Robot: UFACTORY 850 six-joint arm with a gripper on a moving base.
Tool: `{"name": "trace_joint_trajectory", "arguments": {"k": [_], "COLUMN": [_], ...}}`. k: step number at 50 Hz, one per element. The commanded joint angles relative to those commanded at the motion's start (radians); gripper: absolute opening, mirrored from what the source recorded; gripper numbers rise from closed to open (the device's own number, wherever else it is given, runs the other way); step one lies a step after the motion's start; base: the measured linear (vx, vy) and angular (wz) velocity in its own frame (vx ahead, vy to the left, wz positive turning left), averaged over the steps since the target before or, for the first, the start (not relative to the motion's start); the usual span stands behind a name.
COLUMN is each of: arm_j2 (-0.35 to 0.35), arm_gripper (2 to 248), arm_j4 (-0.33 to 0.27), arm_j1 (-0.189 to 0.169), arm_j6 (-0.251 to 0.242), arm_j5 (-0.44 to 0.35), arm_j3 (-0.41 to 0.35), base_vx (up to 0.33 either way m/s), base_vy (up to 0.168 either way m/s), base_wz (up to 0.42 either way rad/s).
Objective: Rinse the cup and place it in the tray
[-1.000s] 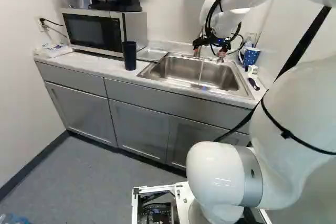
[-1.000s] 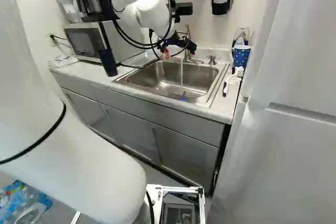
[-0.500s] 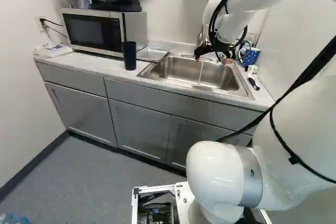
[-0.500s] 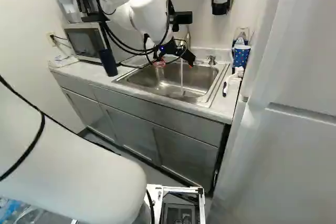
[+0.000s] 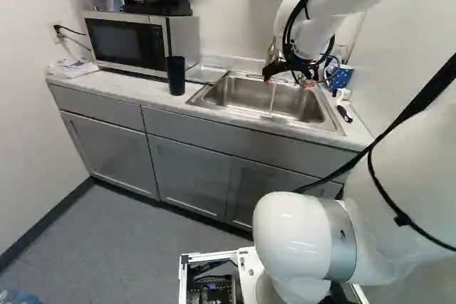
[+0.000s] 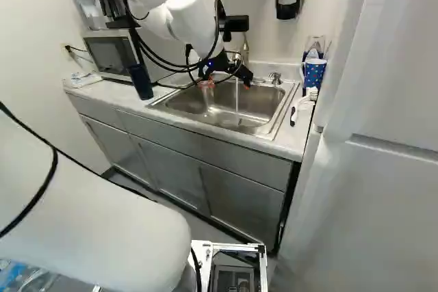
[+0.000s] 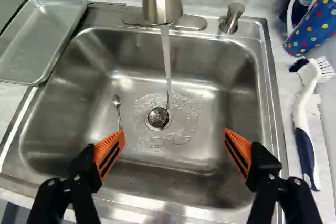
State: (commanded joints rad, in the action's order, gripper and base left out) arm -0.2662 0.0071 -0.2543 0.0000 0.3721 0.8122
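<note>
Pale kitchen bench (image 5: 135, 89), with water (image 7: 166, 56) running into the sink (image 7: 220, 56) and no cup under the stream.

Lowered toward the sink over the last second, then almost at rest, at upper right of the left base view: a wide-spread pincer (image 7: 174, 132), with nothing between the orange pads (image 7: 110, 153). Perhaps meant for rinsing: either the dark tumbler (image 5: 175, 76), upright near upper centre of the left base view, or the dotted cup (image 6: 314, 72), at upper right of the right base view; cannot tell which. Probably needing a pick-up first, then a rinse, then setting in the tray (image 7: 37, 43), beside the sink.
</note>
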Motion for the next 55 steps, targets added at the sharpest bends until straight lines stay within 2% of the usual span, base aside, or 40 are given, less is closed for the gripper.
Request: {"name": "trace_joint_trajectory", "arguments": {"k": [20, 55], "arm_j2": [-0.017, 0.003], "arm_gripper": [247, 247], "arm_j4": [0.000, 0.000], "arm_j1": [0.076, 0.215], "arm_j6": [0.000, 0.000], "arm_j5": [0.000, -0.004], "arm_j3": [-0.015, 0.003], "base_vx": [0.000, 0.000], "base_vy": [0.000, 0.000], "base_wz": [0.000, 0.000]}}
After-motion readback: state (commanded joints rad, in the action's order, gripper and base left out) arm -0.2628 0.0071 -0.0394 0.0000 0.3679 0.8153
